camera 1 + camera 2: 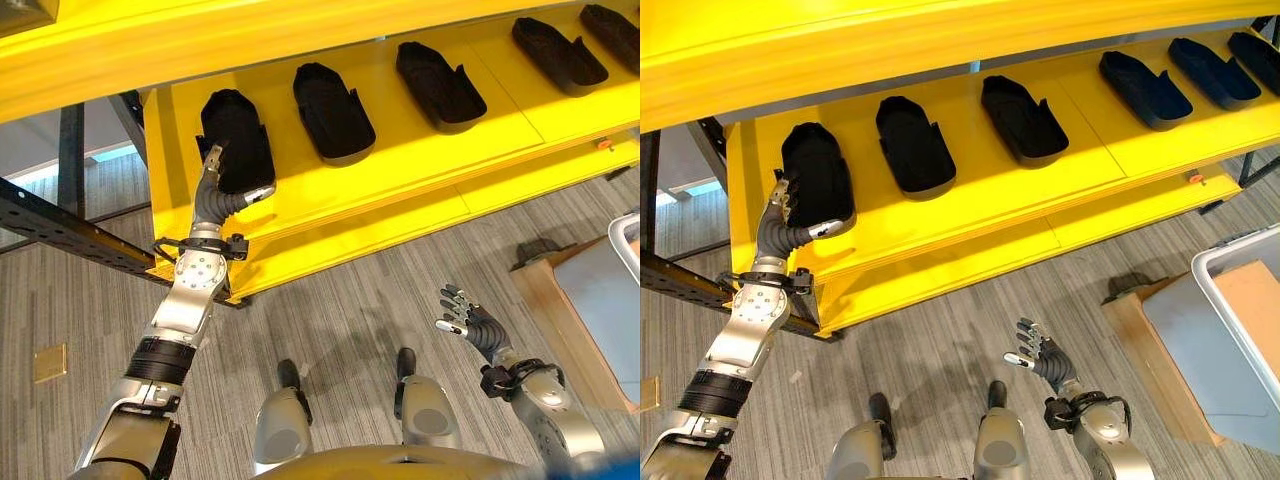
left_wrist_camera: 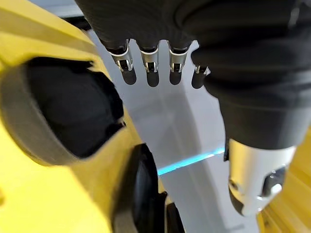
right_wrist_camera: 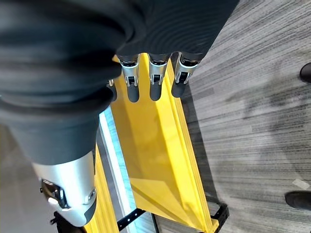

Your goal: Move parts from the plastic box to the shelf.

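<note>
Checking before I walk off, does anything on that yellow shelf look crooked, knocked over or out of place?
Nothing stands out. The black parts lie in a spaced row on the yellow shelf, all angled alike. The left hand is at the endmost part; the right hand hangs open above the floor.

Shelf (image 1: 420, 160): yellow, holding at least 6 black parts in a row.
My left hand (image 1: 222, 190): raised at the leftmost part (image 1: 236, 135), fingers straight.
My right hand (image 1: 468, 318): low over grey carpet (image 1: 350, 300), fingers relaxed, holding nothing.
</note>
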Tool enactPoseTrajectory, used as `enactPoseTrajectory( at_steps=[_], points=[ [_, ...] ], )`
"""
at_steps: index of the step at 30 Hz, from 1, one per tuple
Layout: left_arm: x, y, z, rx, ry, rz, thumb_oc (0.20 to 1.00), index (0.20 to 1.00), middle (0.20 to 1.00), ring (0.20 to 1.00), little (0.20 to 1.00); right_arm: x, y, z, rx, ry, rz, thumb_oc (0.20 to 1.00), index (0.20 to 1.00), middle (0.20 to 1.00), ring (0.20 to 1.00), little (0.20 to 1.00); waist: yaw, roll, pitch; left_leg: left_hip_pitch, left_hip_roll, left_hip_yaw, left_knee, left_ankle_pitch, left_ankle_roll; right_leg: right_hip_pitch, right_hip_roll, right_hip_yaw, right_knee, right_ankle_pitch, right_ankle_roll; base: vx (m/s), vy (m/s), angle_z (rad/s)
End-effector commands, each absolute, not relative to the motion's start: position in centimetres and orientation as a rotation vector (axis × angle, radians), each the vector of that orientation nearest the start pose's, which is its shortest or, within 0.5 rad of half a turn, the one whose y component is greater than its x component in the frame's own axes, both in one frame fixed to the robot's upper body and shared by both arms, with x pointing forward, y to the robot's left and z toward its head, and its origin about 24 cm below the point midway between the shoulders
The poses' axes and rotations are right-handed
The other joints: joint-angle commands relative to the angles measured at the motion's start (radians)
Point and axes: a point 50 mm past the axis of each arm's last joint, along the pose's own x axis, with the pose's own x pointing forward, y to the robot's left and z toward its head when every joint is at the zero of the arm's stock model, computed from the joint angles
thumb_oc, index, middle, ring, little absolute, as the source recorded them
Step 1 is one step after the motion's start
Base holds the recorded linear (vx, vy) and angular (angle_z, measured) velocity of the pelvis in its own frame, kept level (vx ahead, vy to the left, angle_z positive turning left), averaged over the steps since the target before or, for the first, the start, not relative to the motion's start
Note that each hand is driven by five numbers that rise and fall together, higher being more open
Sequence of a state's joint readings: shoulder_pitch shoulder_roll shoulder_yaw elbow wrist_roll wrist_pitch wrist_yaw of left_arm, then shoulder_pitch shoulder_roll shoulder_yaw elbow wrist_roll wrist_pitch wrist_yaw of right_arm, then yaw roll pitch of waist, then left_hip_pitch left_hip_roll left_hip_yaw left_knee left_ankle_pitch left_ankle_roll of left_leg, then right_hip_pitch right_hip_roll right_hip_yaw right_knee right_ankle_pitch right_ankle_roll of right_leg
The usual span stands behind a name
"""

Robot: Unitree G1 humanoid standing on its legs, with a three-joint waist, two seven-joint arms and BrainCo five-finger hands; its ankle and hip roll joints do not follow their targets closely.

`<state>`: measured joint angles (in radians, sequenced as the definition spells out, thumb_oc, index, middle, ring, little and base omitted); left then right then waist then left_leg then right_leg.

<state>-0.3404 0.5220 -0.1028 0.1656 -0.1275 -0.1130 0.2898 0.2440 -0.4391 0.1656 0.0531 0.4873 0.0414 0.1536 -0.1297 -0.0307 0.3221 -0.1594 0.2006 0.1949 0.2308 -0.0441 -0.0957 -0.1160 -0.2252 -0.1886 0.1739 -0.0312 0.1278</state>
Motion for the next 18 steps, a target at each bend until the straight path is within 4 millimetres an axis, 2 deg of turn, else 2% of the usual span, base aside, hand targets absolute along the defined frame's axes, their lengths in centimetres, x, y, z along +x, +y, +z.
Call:
enactPoseTrajectory(
  at_steps=[1, 18],
  points=[
    [31.9, 23.3, 14.6, 0.423, -0.371, 0.238, 1.000, 1.000, 1.000, 1.000, 1.000, 18.4, -20.4, -0.2, 0.111, 0.299, 0.206, 1.000, 1.000, 1.000, 1.000, 1.000, -0.003, -0.012, -0.044, -0.027, 0.083, -0.015, 0.044, 0.010, -0.041, 0.021, -0.060, 0.004, 0.045, -0.065, 0.054, 0.01, -0.003, -0.04],
    [31.2, 23.0, 13.4, 0.619, -0.340, 0.205, 1.000, 1.000, 1.000, 1.000, 1.000, 18.2, -20.9, -0.2, 0.099, 0.299, 0.185, 1.000, 1.000, 1.000, 1.000, 1.000, 0.001, -0.015, -0.030, -0.043, 0.080, -0.023, 0.055, 0.006, -0.038, 0.010, -0.059, 0.008, 0.058, -0.070, 0.052, 0.00, 0.000, -0.01]
  ],
)
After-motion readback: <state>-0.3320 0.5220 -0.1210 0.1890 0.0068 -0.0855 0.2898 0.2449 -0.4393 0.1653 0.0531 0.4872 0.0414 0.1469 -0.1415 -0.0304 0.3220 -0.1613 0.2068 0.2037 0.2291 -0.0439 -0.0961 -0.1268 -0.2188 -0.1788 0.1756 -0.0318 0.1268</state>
